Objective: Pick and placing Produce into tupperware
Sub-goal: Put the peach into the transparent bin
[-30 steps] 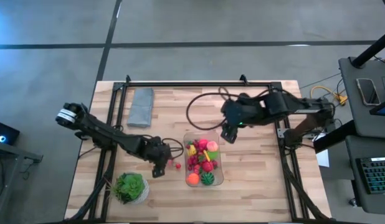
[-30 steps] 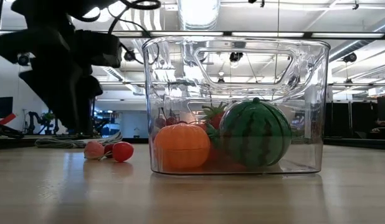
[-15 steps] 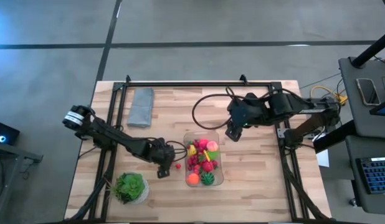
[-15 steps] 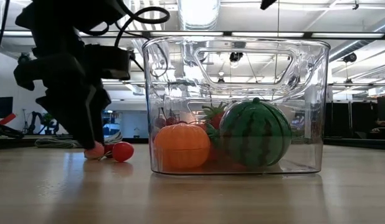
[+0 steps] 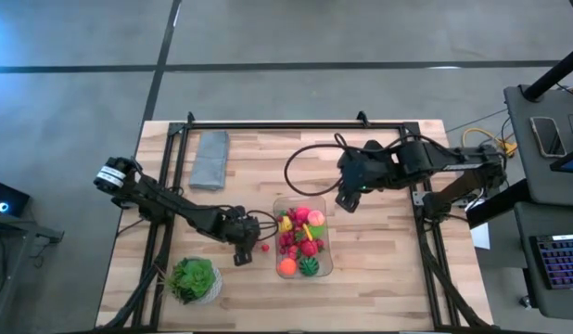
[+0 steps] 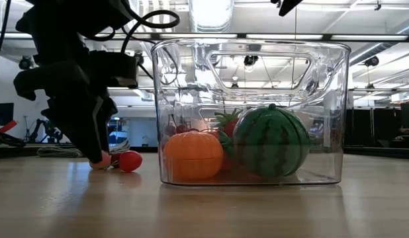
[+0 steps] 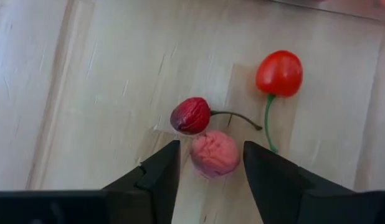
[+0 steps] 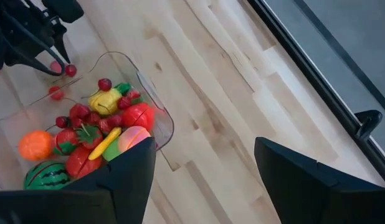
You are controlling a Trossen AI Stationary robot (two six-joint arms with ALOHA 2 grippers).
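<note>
The clear tupperware stands on the table's near middle and holds mixed produce, among it an orange and a striped green ball. Three loose pieces lie on the wood to its left: a pink bumpy berry, a dark red cherry and a bright red cherry on a green stem. My left gripper is partly open and low at the table, one finger on each side of the pink berry, with a gap showing on both sides. My right gripper is open and hovers past the tupperware's far right corner.
A leafy plant in a white pot stands near the table's near left edge. A folded grey-blue cloth lies at the far left. A black cable loop hangs in the air from my right arm. Bare wood stretches to the right of the container.
My left gripper has come down slightly at the loose berries and is closing. My right gripper has shifted slightly toward the table's right. The produce has not moved.
</note>
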